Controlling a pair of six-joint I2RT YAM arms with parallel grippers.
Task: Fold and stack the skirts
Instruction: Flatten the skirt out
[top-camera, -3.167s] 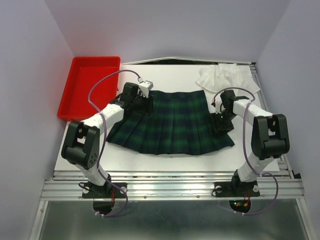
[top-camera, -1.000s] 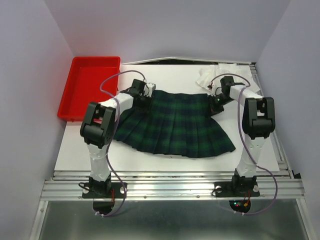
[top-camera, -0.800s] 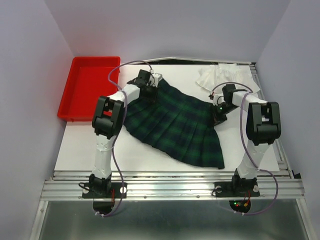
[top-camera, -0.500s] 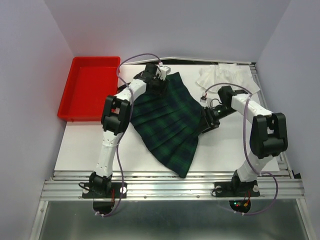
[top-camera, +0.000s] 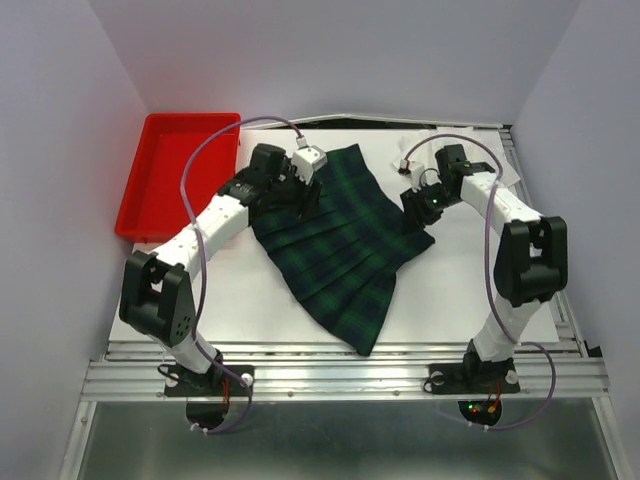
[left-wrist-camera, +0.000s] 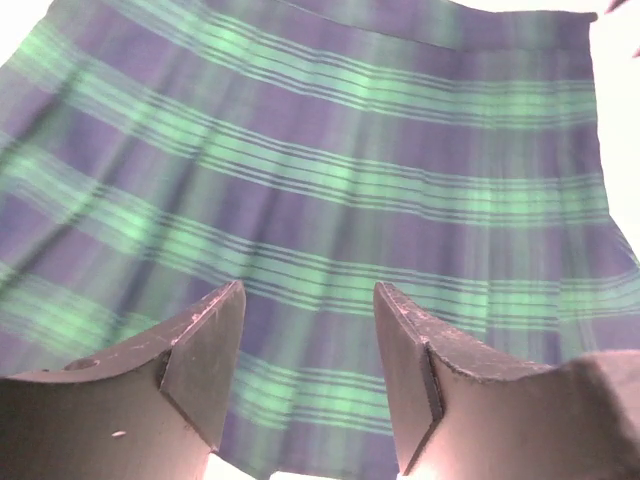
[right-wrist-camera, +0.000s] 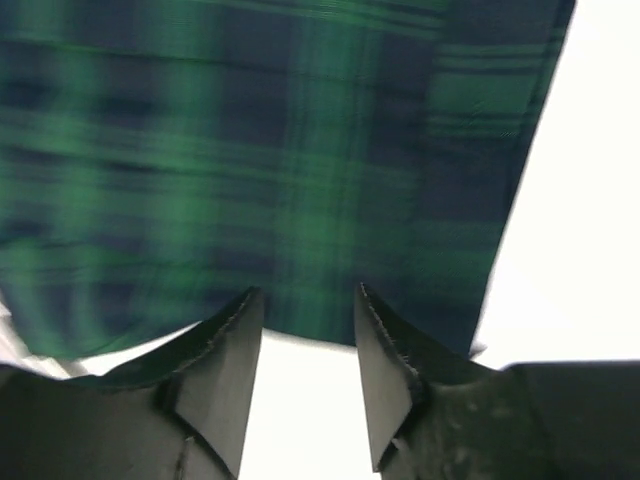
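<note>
The dark green and navy tartan skirt (top-camera: 340, 250) lies spread on the white worktop (top-camera: 470, 290) between the two sets of jaws, set on a slant: its waistband end is at the far side and its pleated hem runs toward the near edge. One corner fans out just below the right gripper (top-camera: 425, 205). In the wrist views the pleats look flat, with bright green bands crossing the darker check. The left gripper (left-wrist-camera: 308, 290) hovers over the cloth near the waistband, jaws apart with nothing between them. The right gripper's jaws are also apart and empty, their tips just over the skirt's edge, with cloth beneath. The white garment (top-camera: 490, 155) sits beyond the right jaws at the far right corner, largely hidden by that arm. A red tray (top-camera: 180, 170) rests well to the left of the left jaws, on the worktop's far left corner, and plain pale walls (top-camera: 330, 50) close in three sides. Half a second ago the left jaws were at the skirt's far corner and the right jaws were lower on its side. Both have since moved off, and the right-hand corner now lies wider.
</note>
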